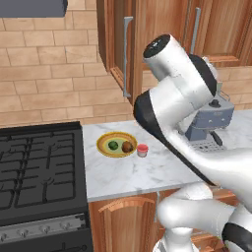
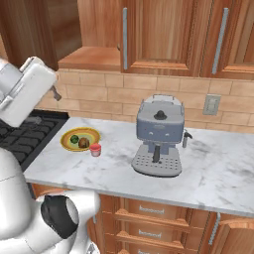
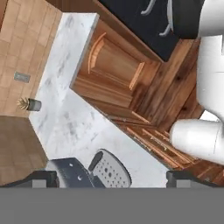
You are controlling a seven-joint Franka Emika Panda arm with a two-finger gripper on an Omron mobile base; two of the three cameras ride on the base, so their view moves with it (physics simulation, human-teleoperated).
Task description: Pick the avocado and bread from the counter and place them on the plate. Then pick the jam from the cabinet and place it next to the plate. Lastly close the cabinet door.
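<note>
Between the two dark fingertips [image 3: 41, 177] at the bottom of the hand view lies a broad open gap, so the gripper [image 3: 113, 178] stands wide apart and holds nothing. Just above that gap, and nearer the left tip, sits the grey-blue espresso machine [image 3: 89, 170] with its perforated drip tray, resting on the white marble counter [image 3: 65, 122]. Farther out from the fingers the counter runs on to a small potted plant [image 3: 29, 104] near the tan tile wall, and beside the slab the wooden base cabinets [image 3: 111, 70] show their panelled fronts. From the base cameras the task's things lie well away from the hand, on the counter close to the black stove top [image 1: 39, 172]. The plate [image 1: 105, 139] with its yellow-orange rim carries both the avocado [image 1: 113, 145] and the bread [image 1: 127, 146], side by side and nearly touching, with the bread on the side toward the jam [image 1: 142, 150]. That small red jar stands upright on the marble just beside the plate's rim, between the plate and the espresso machine, though much closer to the plate. Above the counter the cabinet [image 2: 92, 57] shows its wooden shelf, and the cabinet door [image 1: 118, 44] with its long grey bar handle stands swung out from the opening. In the right base view the white hand sits high at the left, over the stove edge, its fingers too hidden there to judge.
</note>
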